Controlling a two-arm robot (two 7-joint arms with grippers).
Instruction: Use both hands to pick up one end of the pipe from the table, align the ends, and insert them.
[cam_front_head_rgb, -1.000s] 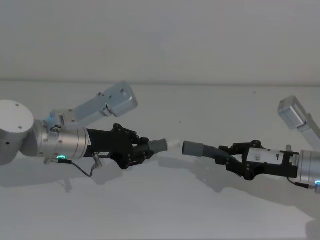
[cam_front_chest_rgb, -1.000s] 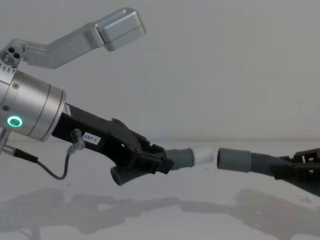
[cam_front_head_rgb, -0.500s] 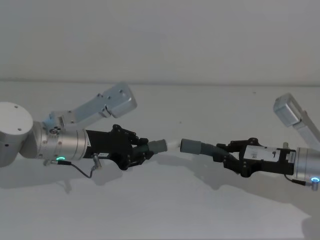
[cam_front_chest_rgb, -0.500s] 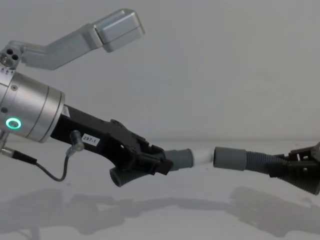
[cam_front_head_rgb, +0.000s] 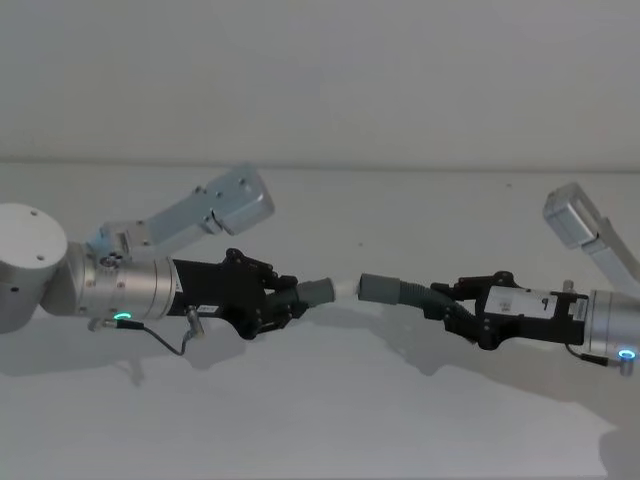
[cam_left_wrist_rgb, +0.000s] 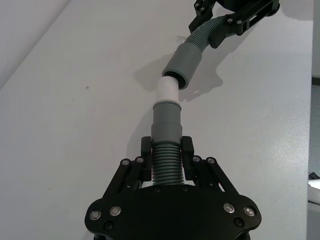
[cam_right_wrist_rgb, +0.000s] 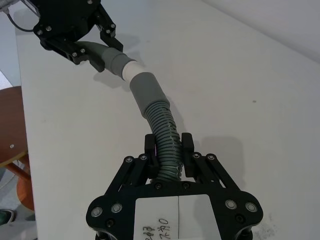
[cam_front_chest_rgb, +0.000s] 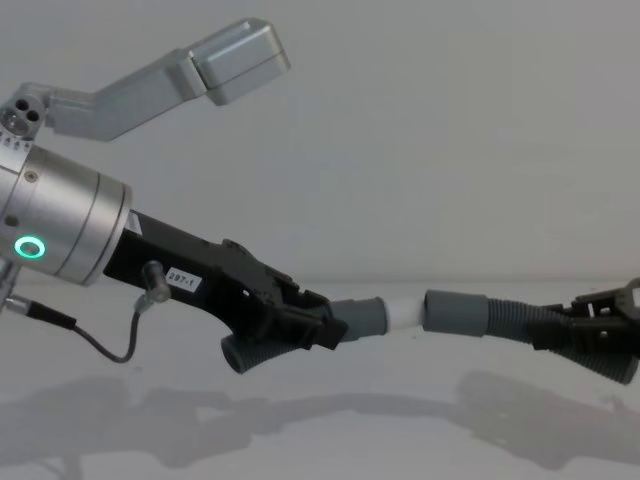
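Observation:
My left gripper (cam_front_head_rgb: 283, 300) (cam_front_chest_rgb: 325, 331) is shut on the short pipe piece (cam_left_wrist_rgb: 166, 165), held above the table (cam_front_head_rgb: 320, 420). Its grey cuff (cam_front_chest_rgb: 365, 317) and white tip (cam_front_chest_rgb: 403, 310) point right. From the right, my right gripper (cam_front_head_rgb: 452, 304) (cam_right_wrist_rgb: 167, 145) is shut on the longer ribbed piece (cam_right_wrist_rgb: 164, 127). The cuff of that piece (cam_front_head_rgb: 378, 287) (cam_front_chest_rgb: 455, 312) points left and meets the white tip (cam_left_wrist_rgb: 167, 90) at its mouth, at a slight angle. In the left wrist view the tip's end sits just at the cuff (cam_left_wrist_rgb: 184, 62) opening.
A plain wall rises behind the table's far edge. Beyond the table's side edge, in the right wrist view, is a brown round stool (cam_right_wrist_rgb: 12, 130). Shadows of both arms fall on the bare table under them.
My right gripper has carried the ribbed piece leftward, and the gap between its cuff and the white tip has closed. The left gripper has barely moved.

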